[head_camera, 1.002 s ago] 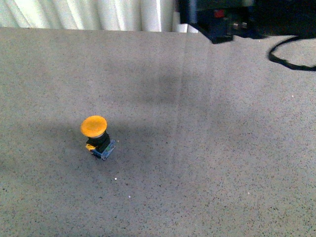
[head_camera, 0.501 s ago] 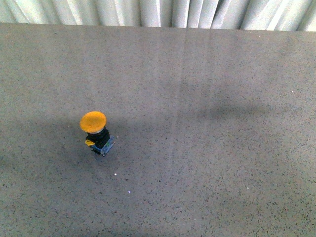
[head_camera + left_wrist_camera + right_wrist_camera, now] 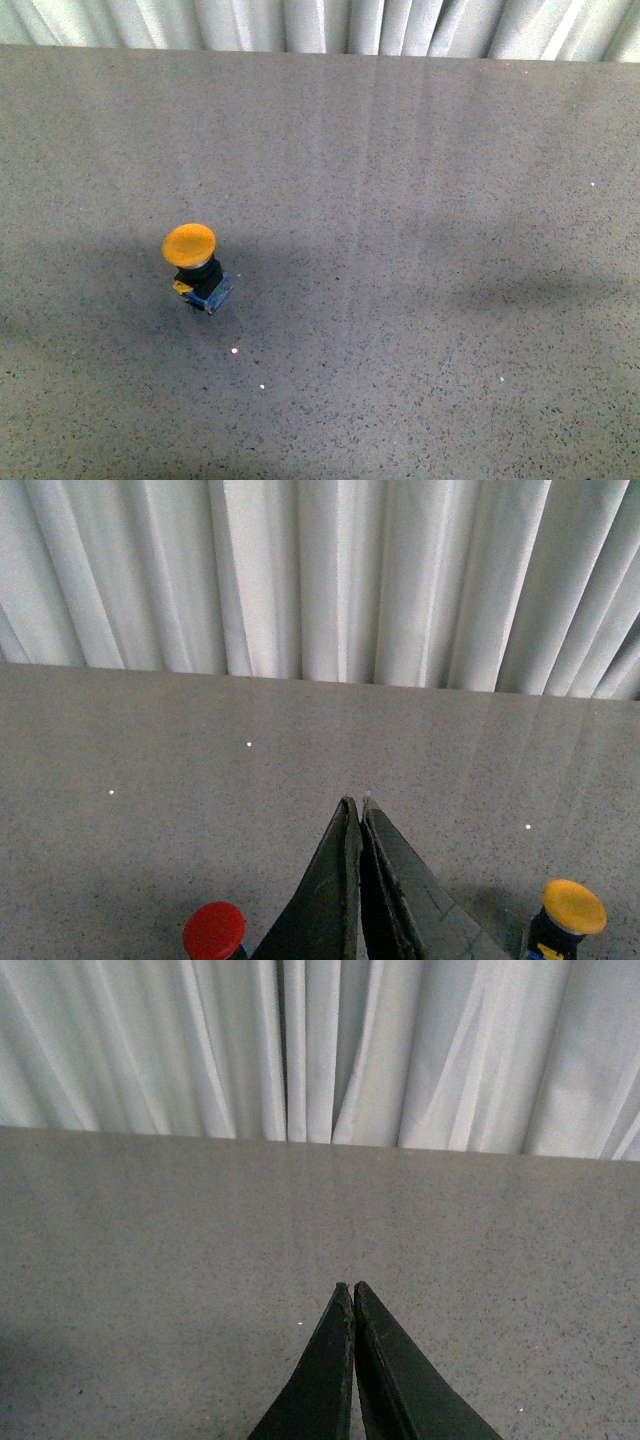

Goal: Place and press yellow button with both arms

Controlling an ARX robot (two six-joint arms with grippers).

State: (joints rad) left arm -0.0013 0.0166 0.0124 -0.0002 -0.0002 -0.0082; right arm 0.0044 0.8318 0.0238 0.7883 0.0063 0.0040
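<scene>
The yellow button (image 3: pixel 192 252) stands upright on the grey speckled table (image 3: pixel 420 240), left of centre in the front view, with its round orange-yellow cap over a black collar and a small blue-grey base. It also shows at the edge of the left wrist view (image 3: pixel 570 912), off to one side of the left gripper (image 3: pixel 356 802). The left gripper is shut and empty, held above the table. The right gripper (image 3: pixel 349 1286) is shut and empty over bare table. Neither arm shows in the front view.
A red button (image 3: pixel 213 932) stands on the table on the other side of the left gripper from the yellow one. White pleated curtains (image 3: pixel 330 22) hang behind the table's far edge. Soft shadows lie on the table surface.
The black arm and cable at the top right of the front view have left the frame. The shadow on the right side has moved lower. The yellow button has not moved.
</scene>
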